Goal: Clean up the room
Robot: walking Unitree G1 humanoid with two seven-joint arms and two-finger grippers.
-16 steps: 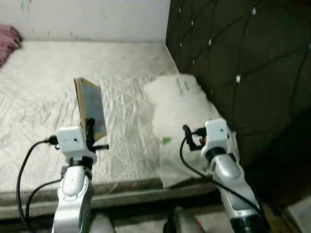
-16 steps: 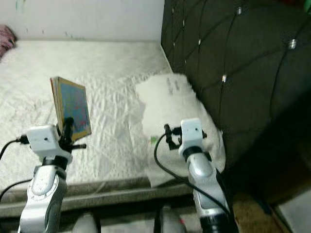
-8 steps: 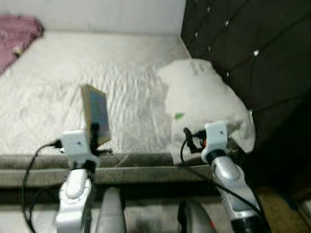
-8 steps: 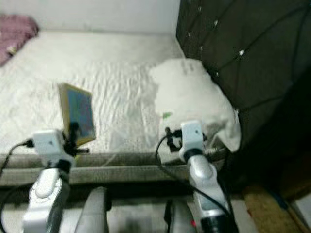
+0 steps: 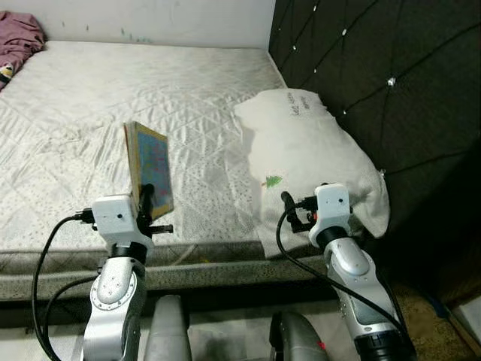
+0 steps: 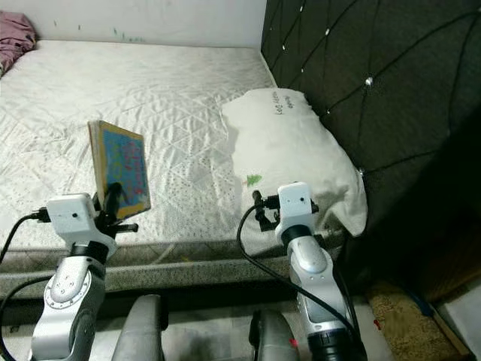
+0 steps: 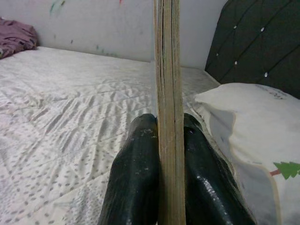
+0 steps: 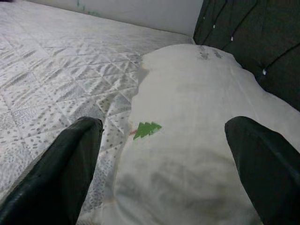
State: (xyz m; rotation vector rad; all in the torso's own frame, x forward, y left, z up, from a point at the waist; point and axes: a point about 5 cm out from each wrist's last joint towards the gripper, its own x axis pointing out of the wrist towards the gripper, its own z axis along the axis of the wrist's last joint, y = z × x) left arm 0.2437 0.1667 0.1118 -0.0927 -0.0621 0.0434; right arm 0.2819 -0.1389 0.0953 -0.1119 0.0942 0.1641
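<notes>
Left gripper (image 7: 169, 136) held a book (image 5: 149, 168) upright above the near edge of the bed (image 5: 90, 98), jaws clenched on its lower edge, one black finger (image 7: 136, 178) pressed to each cover. Right gripper (image 8: 164, 159) hovered over the near end of a white pillow (image 5: 308, 154), jaws spread wide, grasping nothing. Pillow lay against the dark tufted headboard (image 5: 376, 75). Pink cloth (image 5: 16, 37) sat at the bed's far corner.

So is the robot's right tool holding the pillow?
No, the right tool is open above the white pillow, its fingers spread apart.
</notes>
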